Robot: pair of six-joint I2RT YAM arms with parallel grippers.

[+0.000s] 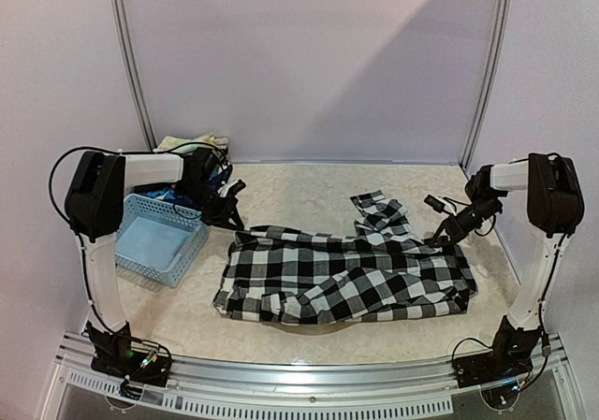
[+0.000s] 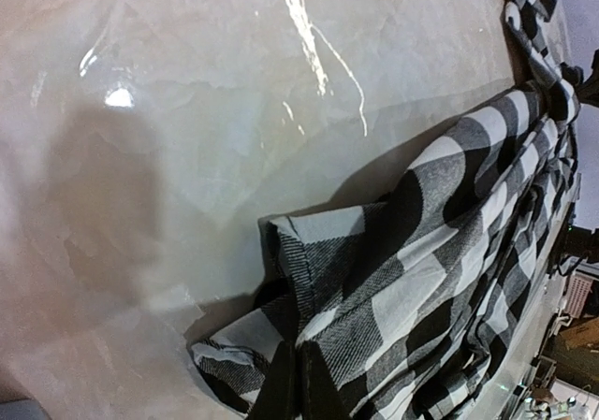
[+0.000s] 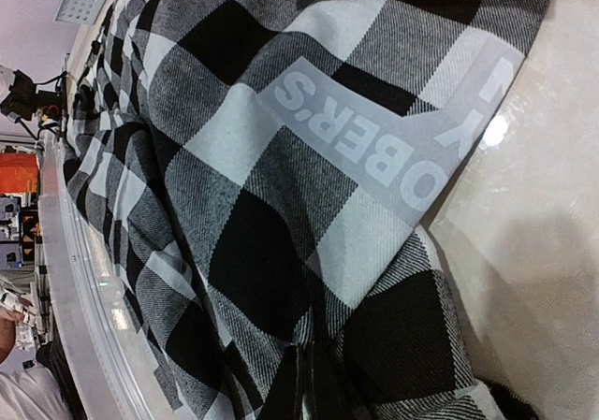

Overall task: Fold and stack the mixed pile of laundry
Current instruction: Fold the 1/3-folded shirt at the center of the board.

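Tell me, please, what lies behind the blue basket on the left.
A pale cloth and a dark blue piece show behind the basket. The left arm covers the space beside them, so any other garments there cannot be seen.

Mostly hidden behind the left arm at 10 o'clock of the overhead view: pale floral cloth [image 1: 192, 144] and dark blue piece [image 1: 161, 194], along with the far rim of the light blue basket [image 1: 150, 268]. Too small and dark to judge there: finger spread of left gripper [image 1: 232, 216] and right gripper [image 1: 440, 238]. Cut off by the frame edges in both wrist views: checked shirt [image 2: 440, 252]. Broken off by a fold toward 5 o'clock: grey printed lettering [image 3: 374, 139].
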